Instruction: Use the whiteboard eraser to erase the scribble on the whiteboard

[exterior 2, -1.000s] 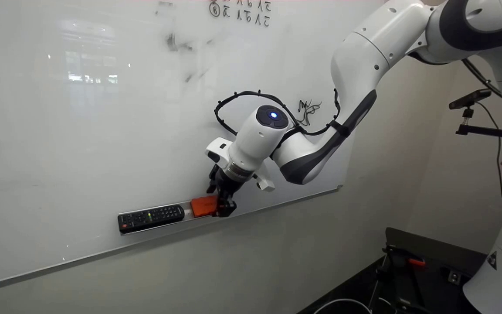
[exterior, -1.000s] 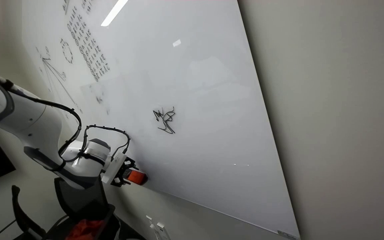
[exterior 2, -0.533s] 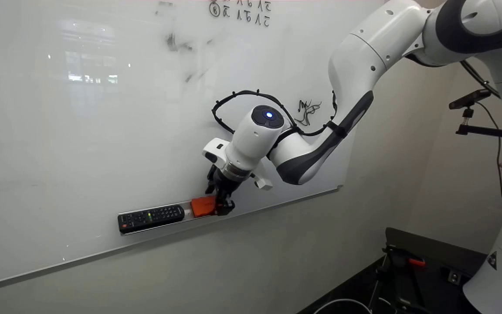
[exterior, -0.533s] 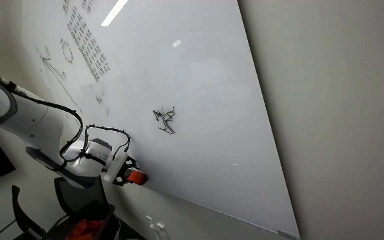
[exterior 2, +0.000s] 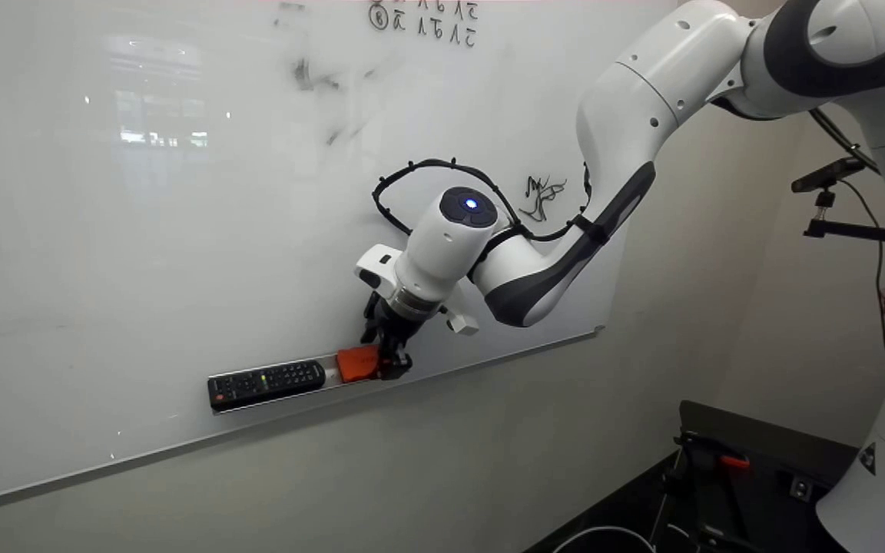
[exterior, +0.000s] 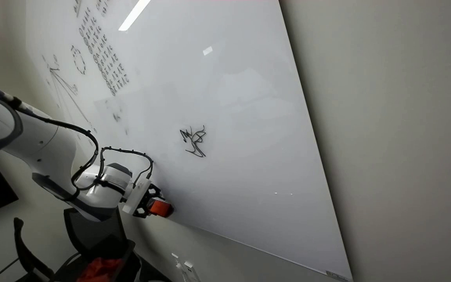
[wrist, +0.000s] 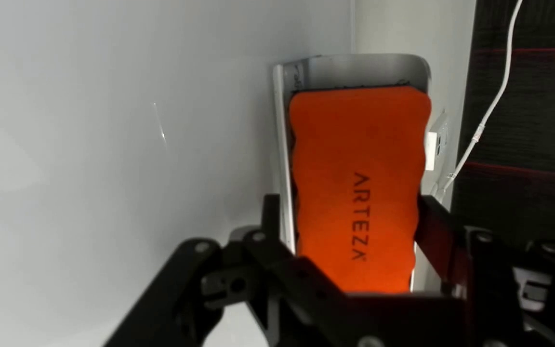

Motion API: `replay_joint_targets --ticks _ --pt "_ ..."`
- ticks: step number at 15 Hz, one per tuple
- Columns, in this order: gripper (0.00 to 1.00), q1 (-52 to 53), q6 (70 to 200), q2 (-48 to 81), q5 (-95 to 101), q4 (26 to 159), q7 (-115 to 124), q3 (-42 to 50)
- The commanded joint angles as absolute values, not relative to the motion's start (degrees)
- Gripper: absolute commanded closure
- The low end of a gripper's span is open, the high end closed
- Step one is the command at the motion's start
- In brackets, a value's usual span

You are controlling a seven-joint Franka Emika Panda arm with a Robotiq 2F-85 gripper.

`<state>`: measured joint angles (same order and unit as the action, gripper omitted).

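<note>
The orange-red whiteboard eraser (wrist: 359, 140) lies in a narrow metal tray (wrist: 369, 70) on the whiteboard (wrist: 113, 193); it also shows in both exterior views (exterior: 161, 208) (exterior 2: 356, 363). My gripper (wrist: 349, 207) is open around the eraser's near part. One finger stands on the board side, a small gap from the eraser; the other is close against its outer side, and I cannot tell if it touches. The gripper also shows in an exterior view (exterior 2: 385, 349). The dark scribble (exterior: 195, 141) is on the board above and apart from the gripper; it also shows in an exterior view (exterior 2: 541, 198).
A black remote control (exterior 2: 266, 384) lies in the same tray beside the eraser. The board's lower edge (exterior 2: 488, 359) runs below. Other writing (exterior: 104, 55) is higher on the board. A chair (exterior: 96, 235) with red cloth (exterior: 99, 270) stands below the arm.
The arm and gripper have shifted slightly toward the eraser, so the fingers reach farther along it. The eraser, remote control and scribble have not moved.
</note>
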<state>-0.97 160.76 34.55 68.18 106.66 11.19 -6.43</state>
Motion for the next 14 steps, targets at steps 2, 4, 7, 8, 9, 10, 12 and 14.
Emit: replay_joint_targets --ticks 2,4,7,8,9,10,12,14 --pt "0.34 -1.14 158.39 35.80 66.53 104.26 8.41 -7.00" --pt "0.47 -1.15 158.04 35.91 66.16 104.16 7.68 -7.19" --pt "0.67 -1.04 157.33 36.04 65.47 104.04 6.73 -7.40" --pt "0.69 -1.01 157.02 36.05 65.18 104.05 6.57 -7.48" --pt "0.69 -1.01 156.81 36.04 65.05 104.05 6.44 -7.54" --pt "0.69 -0.97 156.76 35.66 65.03 104.50 6.50 -7.62" --pt "0.69 -0.38 156.97 33.75 66.37 106.53 8.34 -7.15" --pt "0.69 0.08 157.46 31.43 67.93 109.13 10.35 -6.60"
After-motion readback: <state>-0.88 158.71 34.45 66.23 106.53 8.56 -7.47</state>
